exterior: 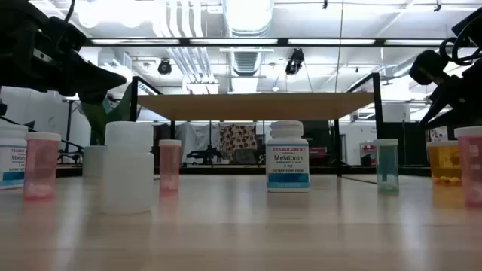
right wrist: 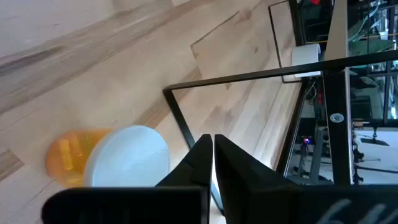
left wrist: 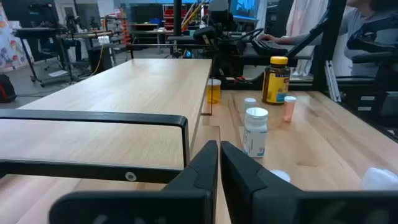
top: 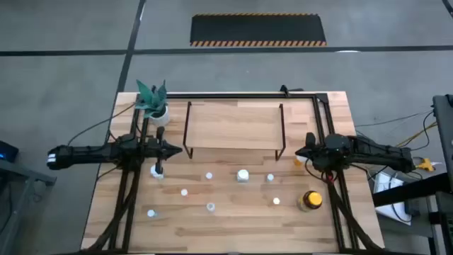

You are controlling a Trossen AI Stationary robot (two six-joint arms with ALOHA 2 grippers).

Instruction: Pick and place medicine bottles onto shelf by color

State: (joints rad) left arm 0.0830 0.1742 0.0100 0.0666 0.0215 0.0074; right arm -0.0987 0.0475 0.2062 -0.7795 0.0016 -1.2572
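The shelf (top: 233,122), a light-wood board on black rod legs, stands at the table's far middle. Several small bottles stand upright in front of it, among them a white-capped one (top: 243,175), a white Melatonin bottle (exterior: 287,156) and the larger amber yellow-capped bottle (top: 310,200). My left gripper (top: 177,150) hovers shut by the shelf's left leg (left wrist: 219,163). My right gripper (top: 299,152) hovers shut by the shelf's right leg, above a small orange white-capped bottle (right wrist: 112,158). Neither gripper holds anything.
A white pot with a green plant (top: 154,106) stands at the table's far left corner, behind my left arm. The shelf's black rod legs (right wrist: 186,134) stand close to both grippers. Bare wood lies along the table's near edge (top: 233,230). A person sits beyond the table (left wrist: 373,25).
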